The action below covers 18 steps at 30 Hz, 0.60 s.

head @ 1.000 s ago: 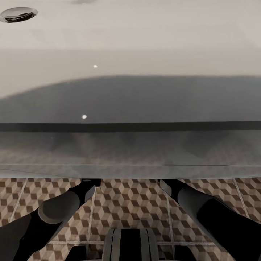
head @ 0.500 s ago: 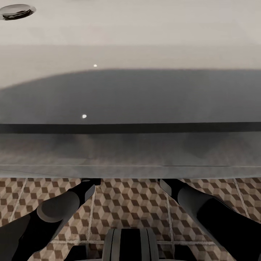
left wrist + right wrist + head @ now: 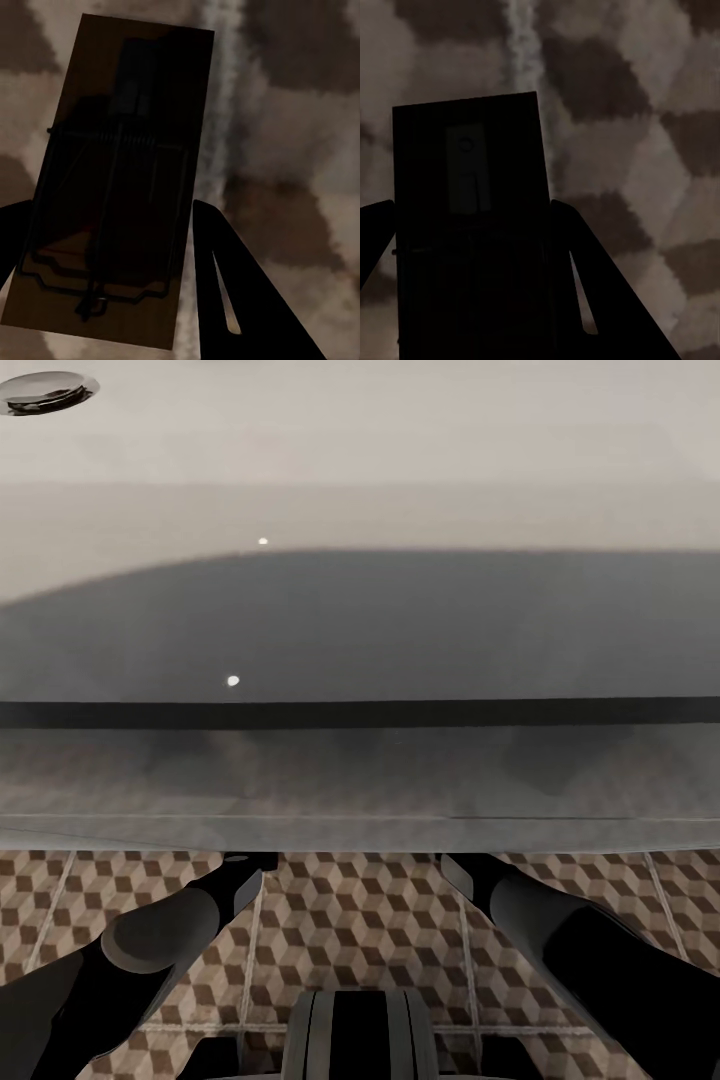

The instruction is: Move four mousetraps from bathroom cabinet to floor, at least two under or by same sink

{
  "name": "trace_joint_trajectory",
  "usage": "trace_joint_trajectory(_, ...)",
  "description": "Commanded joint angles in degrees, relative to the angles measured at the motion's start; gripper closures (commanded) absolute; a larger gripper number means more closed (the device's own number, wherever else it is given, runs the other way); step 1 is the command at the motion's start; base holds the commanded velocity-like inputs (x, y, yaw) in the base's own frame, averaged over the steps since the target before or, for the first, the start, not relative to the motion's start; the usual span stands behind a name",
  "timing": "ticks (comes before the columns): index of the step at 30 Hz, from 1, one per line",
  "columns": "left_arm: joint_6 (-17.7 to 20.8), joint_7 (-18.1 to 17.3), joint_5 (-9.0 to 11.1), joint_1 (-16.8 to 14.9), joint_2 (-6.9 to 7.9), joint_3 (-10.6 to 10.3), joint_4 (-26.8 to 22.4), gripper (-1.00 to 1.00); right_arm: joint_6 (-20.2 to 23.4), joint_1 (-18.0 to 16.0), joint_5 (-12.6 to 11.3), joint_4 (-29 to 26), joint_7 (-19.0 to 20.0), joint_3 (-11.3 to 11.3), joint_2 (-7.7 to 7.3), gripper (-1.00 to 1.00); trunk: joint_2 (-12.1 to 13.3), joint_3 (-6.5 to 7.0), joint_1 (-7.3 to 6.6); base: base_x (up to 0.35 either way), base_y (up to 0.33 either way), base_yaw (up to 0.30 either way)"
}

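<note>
Your left hand point(image 3: 105, 247) is gripping a flat dark rectangular mousetrap point(image 3: 120, 180), long axis running along the fingers; your right hand point(image 3: 472, 255) is gripping another dark flat mousetrap point(image 3: 472, 225) likewise, both over cube-patterned floor tiles point(image 3: 292, 112).

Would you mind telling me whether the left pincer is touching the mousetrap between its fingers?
Cannot tell. In the left wrist view the mousetrap sits between the left pincer fingers, but dark edges merge, showing neither contact nor gap.

Head view: a pale, glossy white sink basin point(image 3: 400, 450) spans the upper part, with a chrome drain point(image 3: 45, 390) at its far left corner. A broad dark shadow lies across the basin, carrying two small bright light spots. Below its front edge, cube-patterned tiled floor point(image 3: 360, 920) in brown, beige and grey, with pale grout lines.
</note>
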Motion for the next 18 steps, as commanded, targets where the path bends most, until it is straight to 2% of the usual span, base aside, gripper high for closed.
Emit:
trace_joint_trajectory(1,3.35,0.43,0.41,0.02,0.01,0.61,-0.05,1.0,0.37,-0.01,-0.45,-0.11,-0.22,0.47,-0.03,1.0,0.0,-0.03,0.01,0.0,0.0,0.0)
trace_joint_trajectory(4,3.35,0.43,0.41,0.02,0.01,0.61,-0.05,1.0,0.41,-0.01,-0.49,-0.11,-0.22,0.47,-0.11,1.0,0.0,-0.03,0.01,0.0,0.0,0.0)
trace_joint_trajectory(5,3.35,0.43,0.41,0.02,0.01,0.61,-0.05,1.0,0.41,-0.01,-0.52,-0.11,-0.22,0.47,-0.13,-1.0,0.0,-0.03,0.01,0.0,0.0,0.0)
trace_joint_trajectory(18,3.35,0.43,0.41,0.02,0.08,0.64,-0.05,1.0,0.42,-0.01,-0.59,-0.1,-0.05,0.47,-0.49,-1.0,0.0,-0.03,0.01,0.0,0.0,0.0)
